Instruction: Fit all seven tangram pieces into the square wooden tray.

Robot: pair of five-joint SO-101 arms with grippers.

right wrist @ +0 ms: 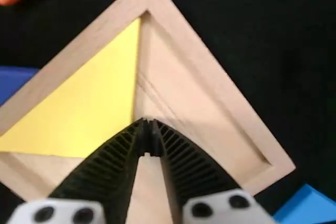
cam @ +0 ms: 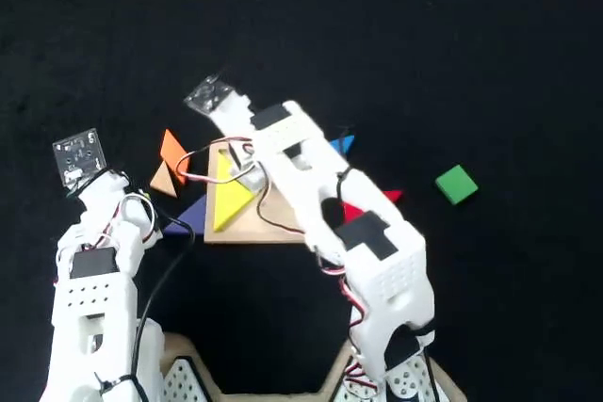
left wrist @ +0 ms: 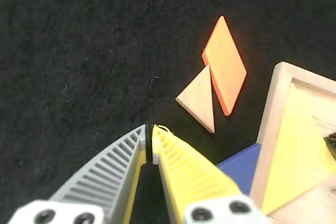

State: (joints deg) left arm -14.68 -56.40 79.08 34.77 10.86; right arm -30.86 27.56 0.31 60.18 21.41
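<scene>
Black surface, two white arms side by side.

Square wooden tray [right wrist: 220, 85] lies between the arms, near mid-surface. One piece is seated in it: the large yellow triangle [right wrist: 89, 108], tight against one inner wall and corner. The remaining tray floor is bare wood.

Right hand [right wrist: 148, 124]: clenched, fingers pressed together, grasping nothing. It sits over the tray's bare floor, tips just beside the yellow triangle's point. Can't tell whether it touches the wood.

Left hand [left wrist: 148, 127]: also clenched and empty, over bare cloth, near the loose pieces by the tray.

Loose pieces:
- Orange parallelogram [left wrist: 226, 64] and plain wooden triangle [left wrist: 199, 98], edges touching.
- Dark blue piece [left wrist: 239, 171] against the tray's outer wall.
- Red piece [cam: 356, 210], partly hidden under the right arm.
- Light blue piece [cam: 342, 145], beyond that arm.
- Green square [cam: 456, 184], well apart on the far side.
</scene>
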